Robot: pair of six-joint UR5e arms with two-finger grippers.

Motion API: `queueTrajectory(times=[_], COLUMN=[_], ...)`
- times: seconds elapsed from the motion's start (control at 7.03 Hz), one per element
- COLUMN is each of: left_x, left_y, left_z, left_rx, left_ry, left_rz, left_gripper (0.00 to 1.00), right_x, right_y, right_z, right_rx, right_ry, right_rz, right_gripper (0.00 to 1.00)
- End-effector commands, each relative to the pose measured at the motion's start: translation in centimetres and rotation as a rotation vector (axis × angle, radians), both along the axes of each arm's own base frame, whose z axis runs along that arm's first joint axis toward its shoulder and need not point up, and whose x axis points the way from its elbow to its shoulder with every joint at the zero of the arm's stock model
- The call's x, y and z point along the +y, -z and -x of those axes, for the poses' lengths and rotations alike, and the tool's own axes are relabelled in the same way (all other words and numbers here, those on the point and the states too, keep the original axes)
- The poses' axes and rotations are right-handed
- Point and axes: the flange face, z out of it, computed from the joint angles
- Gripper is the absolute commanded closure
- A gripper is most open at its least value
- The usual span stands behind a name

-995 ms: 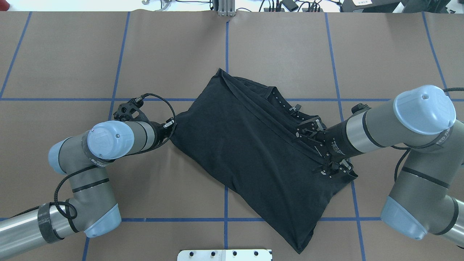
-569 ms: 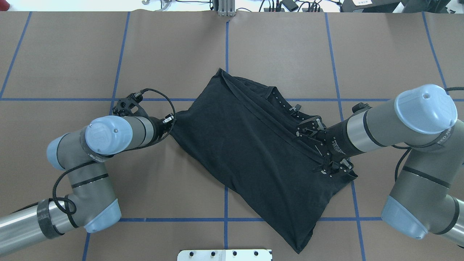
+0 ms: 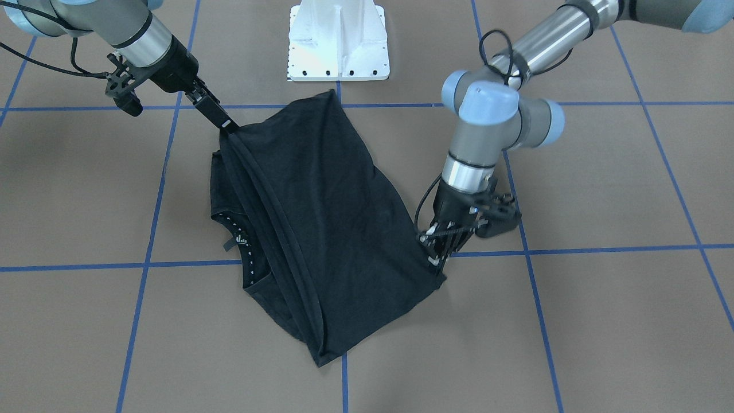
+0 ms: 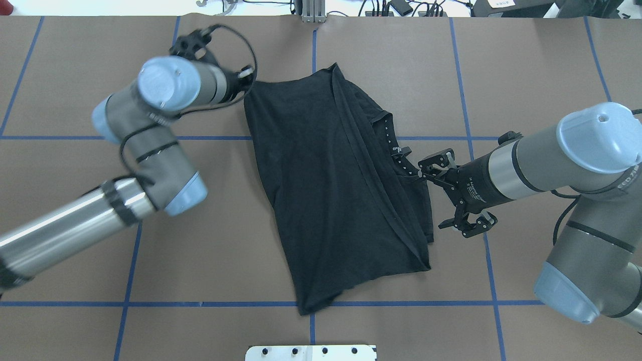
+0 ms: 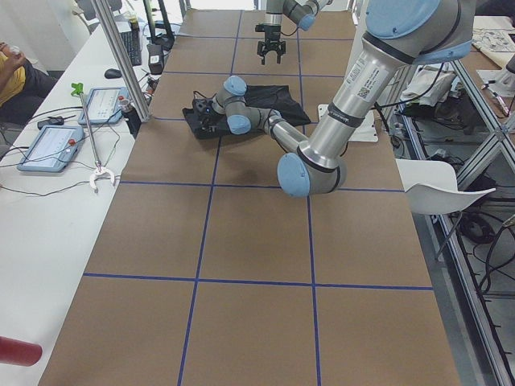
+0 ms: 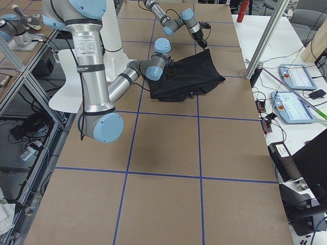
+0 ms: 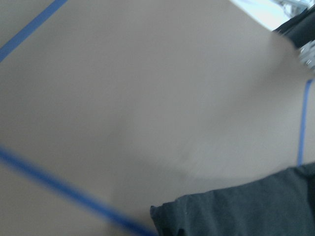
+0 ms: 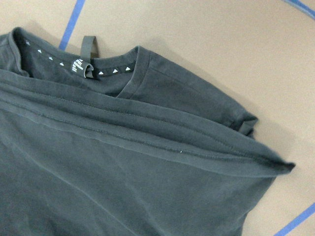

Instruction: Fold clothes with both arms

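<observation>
Swung toward the far edge since 0.6 s back: left arm (image 4: pixel 155 160), dragging the shirt (image 4: pixel 321 190) round with it. Shirt lay slanted then; it now runs far-to-near. Right arm (image 4: pixel 526 165) hardly shifted.

Table (image 4: pixel 526 75): brown, crossed by blue tape lines (image 4: pixel 50 136).
Left arm reaches in from the near-left corner, elbow left of the shirt.
Right arm comes from the right end. From overhead its wrist overlaps the shirt's right edge.
Shirt: mid-table, black, doubled over along a long diagonal ridge. Collar (image 4: pixel 388 131) shows toward the right end. Near tip just crosses a tape line.
Base plate (image 3: pixel 338 51): white, middle of near edge, apart from the shirt.
Left gripper (image 3: pixel 437 261): closed on the shirt's far-left corner.
Right gripper (image 3: pixel 225 121): held above the shirt's right edge. Parted wide.
Cables (image 4: pixel 401 7) and a post (image 4: pixel 312 10) beyond the far edge.
</observation>
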Motion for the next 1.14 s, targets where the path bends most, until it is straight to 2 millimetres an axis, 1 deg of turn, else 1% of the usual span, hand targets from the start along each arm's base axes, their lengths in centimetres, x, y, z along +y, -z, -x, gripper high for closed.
queueTrajectory(times=[0.0, 0.14, 0.28, 0.43, 0.57, 0.71, 0.85, 1.0], left_x=[-9.8, -11.8, -12.0, -12.6, -12.9, -10.5, -7.1, -4.4], left_y=[1.8, 3.9, 4.5, 4.7, 7.3, 6.5, 5.8, 3.3], left_z=[-3.2, -4.6, -4.6, -3.7, -1.6, -0.4, 2.1, 4.4], left_rx=[-0.011, -0.026, -0.032, -0.04, -0.01, 0.009, 0.027, 0.025], left_ry=[-0.011, -0.019, -0.024, -0.023, -0.016, -0.084, -0.134, -0.152], left_rz=[-0.103, -0.131, -0.145, -0.159, -0.2, -0.187, -0.177, -0.162], left_gripper=[1.0, 1.0, 0.47, 0.0, 0.0, 0.0, 0.0, 0.0], right_x=[-0.6, -1.1, -1.8, -2.5, -3.9, -3.0, -2.1, -2.0], right_y=[0.3, 0.4, 0.6, 0.4, 2.2, 3.3, 3.9, 4.2], right_z=[-0.9, -1.3, -1.7, -1.9, -0.9, 3.9, 7.6, 10.0], right_rx=[-0.002, 0.0, -0.001, 0.008, 0.001, 0.045, 0.1, 0.196], right_ry=[-0.022, -0.046, -0.067, -0.091, -0.144, -0.139, -0.113, -0.03], right_rz=[-0.001, -0.009, -0.013, -0.018, -0.059, -0.083, -0.186, -0.295], right_gripper=[0.0, 0.0, 0.0, 0.0, 0.0, 0.0, 0.0, 0.0])
